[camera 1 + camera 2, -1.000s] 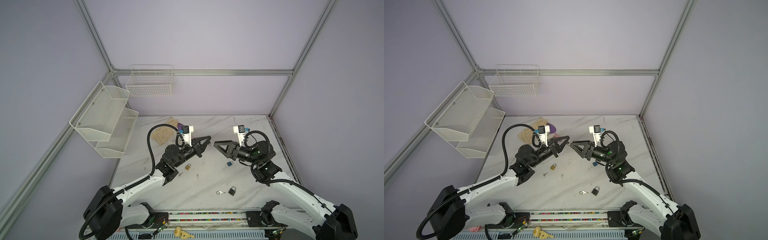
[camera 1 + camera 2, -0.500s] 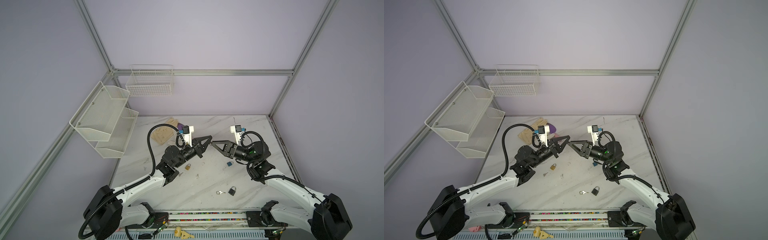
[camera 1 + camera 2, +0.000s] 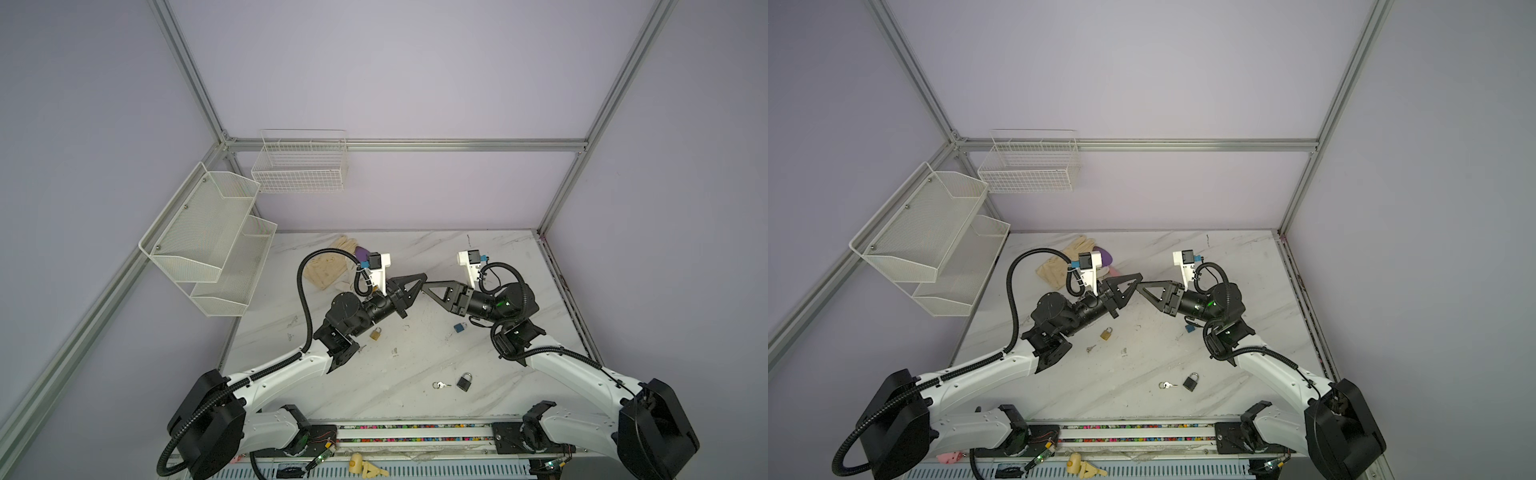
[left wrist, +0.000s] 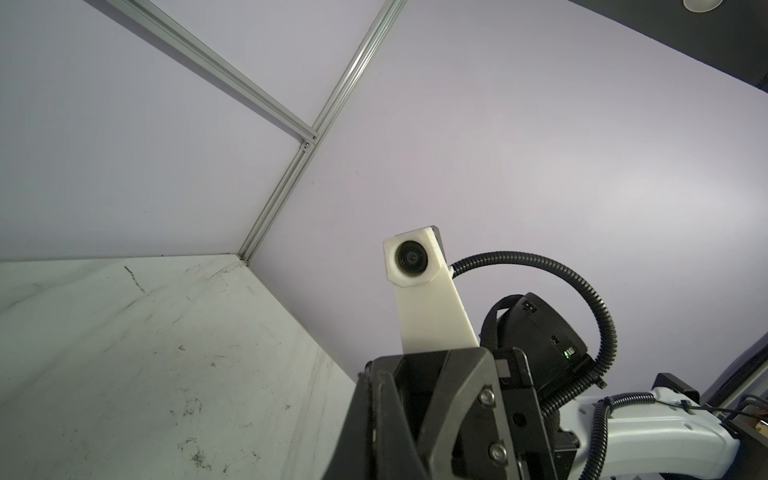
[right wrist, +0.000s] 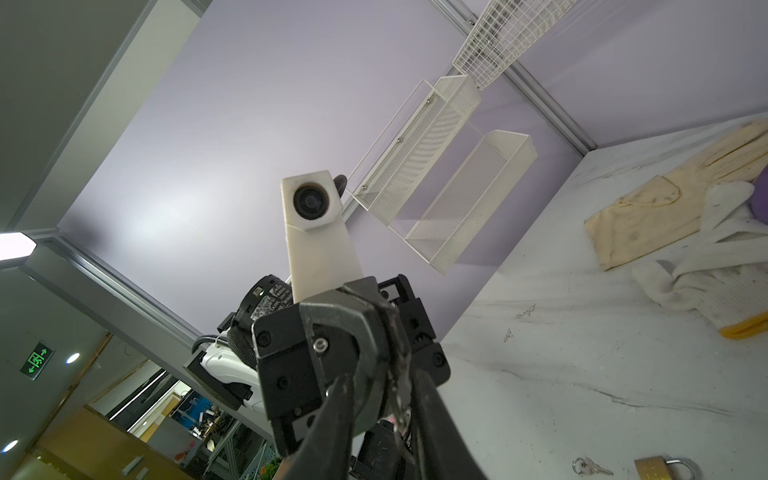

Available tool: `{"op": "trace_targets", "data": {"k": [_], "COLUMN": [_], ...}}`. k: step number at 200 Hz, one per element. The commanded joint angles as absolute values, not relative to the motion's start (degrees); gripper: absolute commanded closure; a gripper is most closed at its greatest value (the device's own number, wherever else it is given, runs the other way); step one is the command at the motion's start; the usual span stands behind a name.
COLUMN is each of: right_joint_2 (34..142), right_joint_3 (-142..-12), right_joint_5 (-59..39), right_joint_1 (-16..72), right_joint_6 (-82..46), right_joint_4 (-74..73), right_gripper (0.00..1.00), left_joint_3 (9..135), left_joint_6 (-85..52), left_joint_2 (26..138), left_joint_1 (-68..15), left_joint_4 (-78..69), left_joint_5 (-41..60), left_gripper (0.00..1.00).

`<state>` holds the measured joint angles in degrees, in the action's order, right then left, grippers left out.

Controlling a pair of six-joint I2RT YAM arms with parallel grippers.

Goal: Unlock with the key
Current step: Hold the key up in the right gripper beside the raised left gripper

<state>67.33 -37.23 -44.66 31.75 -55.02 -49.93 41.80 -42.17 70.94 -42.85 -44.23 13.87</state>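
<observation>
Key held mid-air at frame centre, claw tips meeting

The left claw [image 3: 420,278] was pressed together and, in the right wrist view, pinched a thin metal sliver judged to be the key [image 5: 398,399]. The right claw [image 3: 427,286] met it tip to tip above the table [image 3: 415,361], its fingers [image 5: 332,415] flanking the key; whether they gripped it could not be told. On the table lay a brass padlock [image 3: 376,333] left of centre, a blue padlock [image 3: 459,327] right of centre and a black padlock [image 3: 464,381] at lower centre beside spare keys [image 3: 441,385]; which one the key fitted could not be told. The key was judged light, stiff, thin and slick, liable to pivot or drop; the proper hold was judged to be the flat bow, blade left free
</observation>
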Motion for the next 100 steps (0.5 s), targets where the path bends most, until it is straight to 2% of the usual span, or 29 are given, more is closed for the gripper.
{"op": "trace_targets", "data": {"k": [1,100], "right_joint_2": [66.69,67.38], "right_joint_3": [-35.87,-37.15], "right_joint_5": [-45.07,-45.79], "right_joint_1": [31.49,31.48], "right_joint_6": [-56.43,-58.08], "right_joint_4": [-53.0,-56.32], "right_gripper": [0.73,0.74], "left_joint_3": [46.67,46.94], "left_joint_6": [-40.61,-40.43], "left_joint_2": [71.04,71.46], "left_joint_1": [-43.15,-43.42], "left_joint_4": [-48.04,-48.16], "left_joint_5": [13.62,13.77], "left_gripper": [1.0,1.0]}}
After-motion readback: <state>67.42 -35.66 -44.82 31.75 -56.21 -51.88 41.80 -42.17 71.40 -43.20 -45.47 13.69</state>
